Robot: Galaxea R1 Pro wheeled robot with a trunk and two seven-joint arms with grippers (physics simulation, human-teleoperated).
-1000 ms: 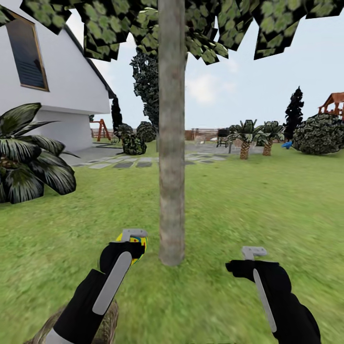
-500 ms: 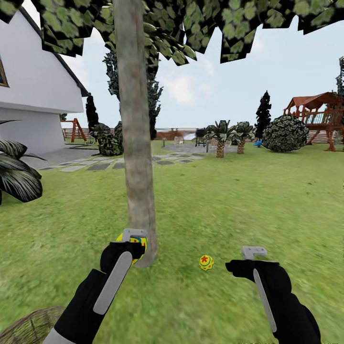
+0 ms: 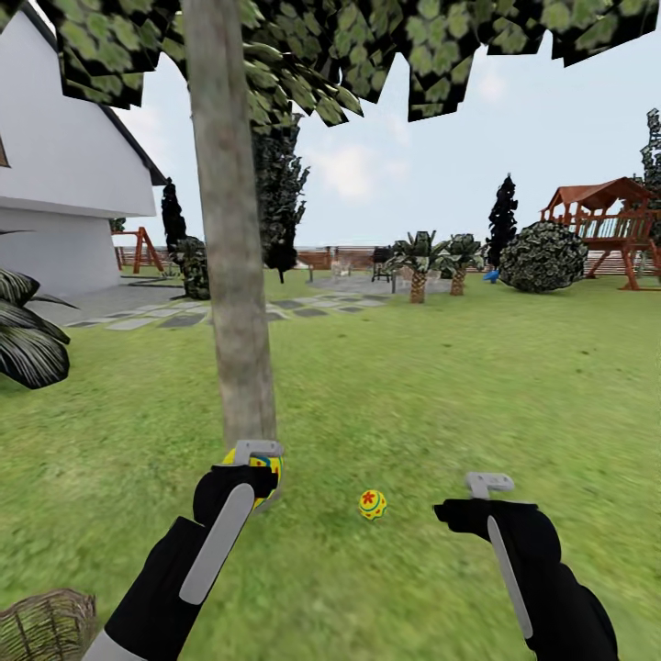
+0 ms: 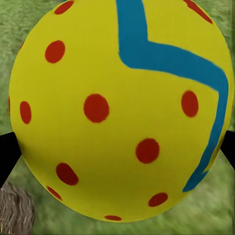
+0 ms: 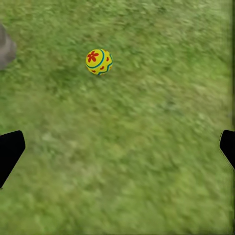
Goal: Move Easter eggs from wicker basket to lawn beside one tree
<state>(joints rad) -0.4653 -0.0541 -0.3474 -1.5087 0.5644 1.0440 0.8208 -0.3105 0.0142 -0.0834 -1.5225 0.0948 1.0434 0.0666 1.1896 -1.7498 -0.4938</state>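
A green lawn [image 3: 477,386] is seen around a leafy tree [image 3: 234,312], with one egg [image 3: 372,504] lying near its foot. A second egg [image 4: 117,107] is clamped in the left gripper [image 3: 257,459]; the right gripper [image 3: 487,482] is spread wide, holding nothing.

A white house [image 3: 64,193] stands at one side under a pale blue sky with a soft white cloud [image 3: 353,170]. Flat grey stepping stones [image 3: 184,317] lie in front of it. Far back there is a brown fence [image 3: 317,257], two small palms [image 3: 431,262], a round bush [image 3: 543,257] and a red-roofed wooden play frame [image 3: 610,225].
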